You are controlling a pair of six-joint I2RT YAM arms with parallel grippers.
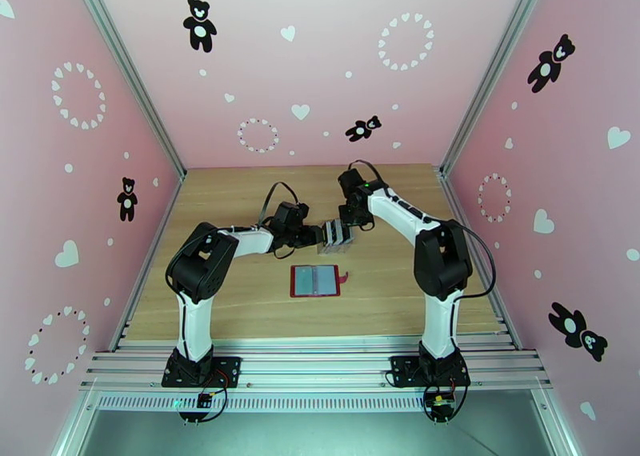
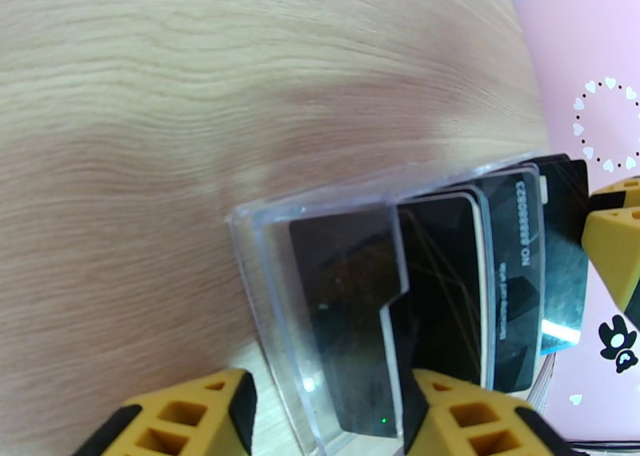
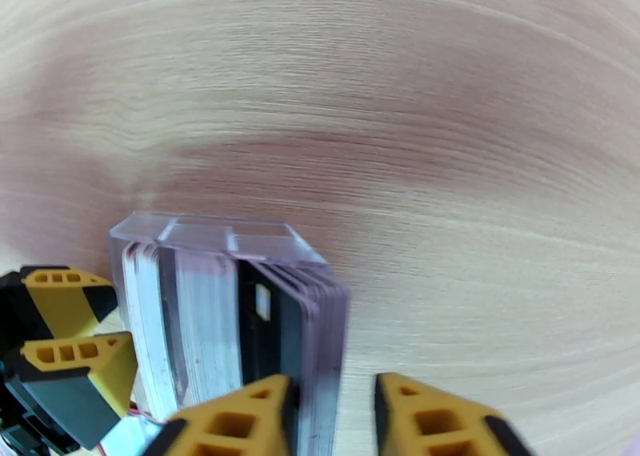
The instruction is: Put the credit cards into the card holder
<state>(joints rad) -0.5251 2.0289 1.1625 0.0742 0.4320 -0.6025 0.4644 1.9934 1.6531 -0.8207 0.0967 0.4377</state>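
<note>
Left pincer (image 2: 328,402) is apart, astride one end of the clear rack (image 2: 264,242). Right pincer (image 3: 332,402) is apart around the outermost credit cards (image 3: 280,330) standing in it. Just below frame centre, the card holder (image 1: 316,281) lies open on the counter (image 1: 240,306).

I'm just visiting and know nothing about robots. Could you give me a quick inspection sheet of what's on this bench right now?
Surface: wooden table, no marks or spills seen.
Job's things: the dark-red wallet lies open near the middle. The cards stand in a clear rack just beyond it.
Clutter: nothing seen.
Grippers: the left gripper straddles one end of the rack, contact unclear. The right gripper is open around the outermost cards.
Cables: black cables loop above both wrists.
Surroundings: pink walls with bears and hearts, and metal rails along the near edge.
</note>
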